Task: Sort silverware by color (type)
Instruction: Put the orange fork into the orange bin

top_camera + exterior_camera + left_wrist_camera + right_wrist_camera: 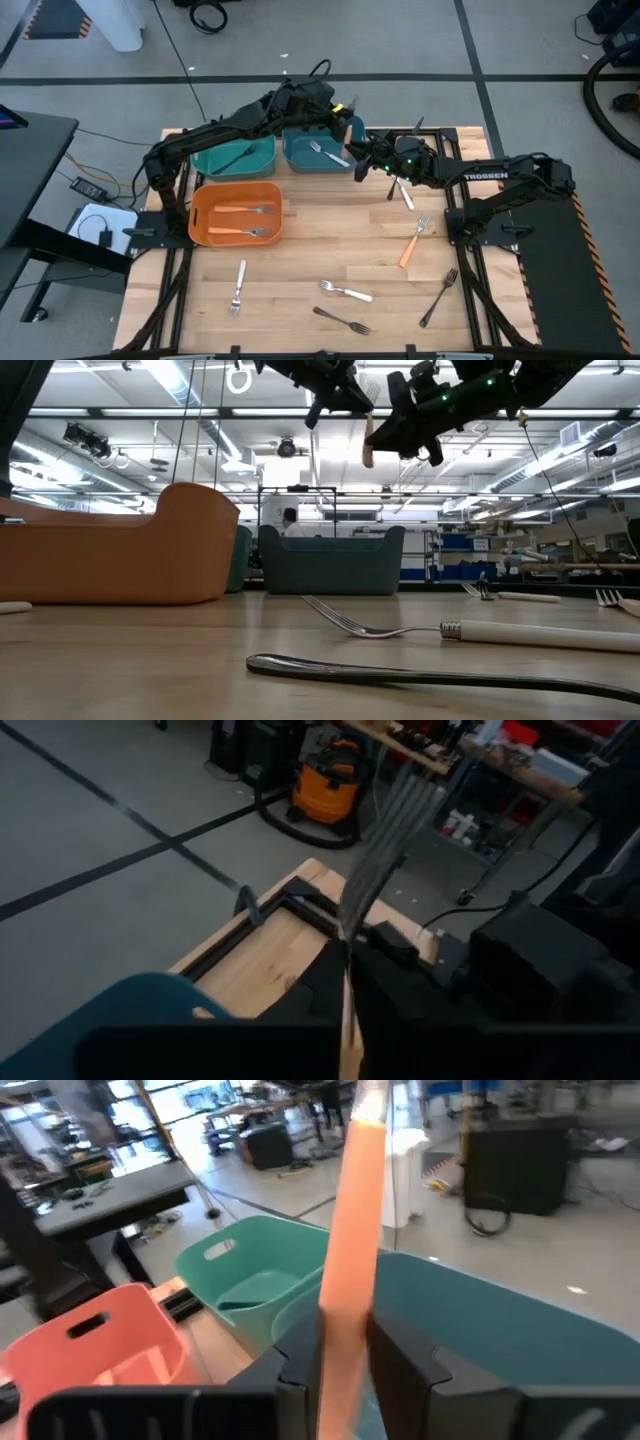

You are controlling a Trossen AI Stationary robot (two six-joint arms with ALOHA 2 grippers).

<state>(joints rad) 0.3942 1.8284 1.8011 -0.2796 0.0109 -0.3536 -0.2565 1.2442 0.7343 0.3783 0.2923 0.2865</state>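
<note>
Two grippers raised over the far bins, both clamped on the same fork.
Right gripper [345, 1360] pinches an orange-handled silver fork [352, 1220], long axis upright; the orange plastic bin [235, 213] lies leftward and nearer. Left gripper [345, 965] pinches the metal part of the same fork [375, 850].

The left arm reaches from its base at nine o'clock toward twelve o'clock, its left gripper [345, 112] raised well above the table with the fingers clamped together on something thin. The right arm stretches from three o'clock toward the centre, elbow bent, and its right gripper [372, 160] hangs high, just beside the left one, fingers [400, 1370] pinched on a slim handle.
</note>
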